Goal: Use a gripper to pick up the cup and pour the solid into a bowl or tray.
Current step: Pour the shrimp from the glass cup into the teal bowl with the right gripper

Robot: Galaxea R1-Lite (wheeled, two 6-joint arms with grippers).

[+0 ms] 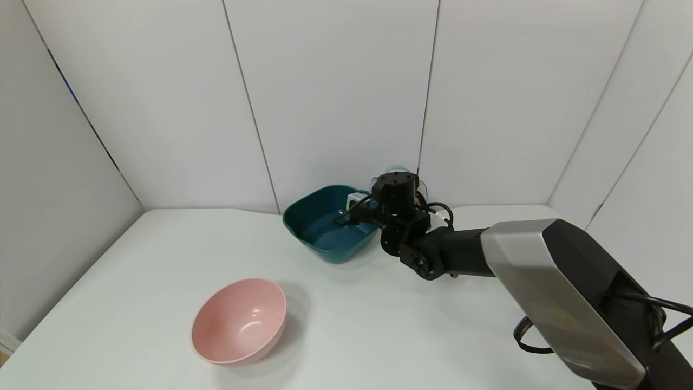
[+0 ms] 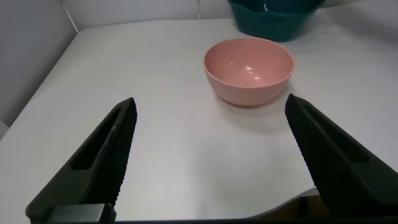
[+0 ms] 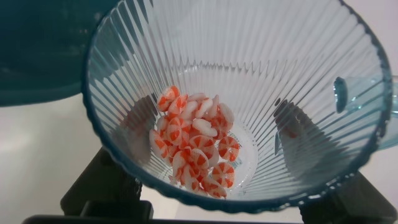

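Note:
My right gripper is shut on the cup, a clear light-blue ribbed mug, and holds it just beside the right rim of the dark teal bowl. In the head view only slivers of the cup show behind the gripper. The solid, many white and orange round pieces, lies heaped in the cup's bottom. The fingers show through the cup's wall on both sides. The teal bowl's rim is next to the cup. I see no pieces inside the teal bowl.
A round pink bowl stands empty near the table's front left; it also shows in the left wrist view. My left gripper is open and empty, parked low over the table's front edge. White walls close the back and sides.

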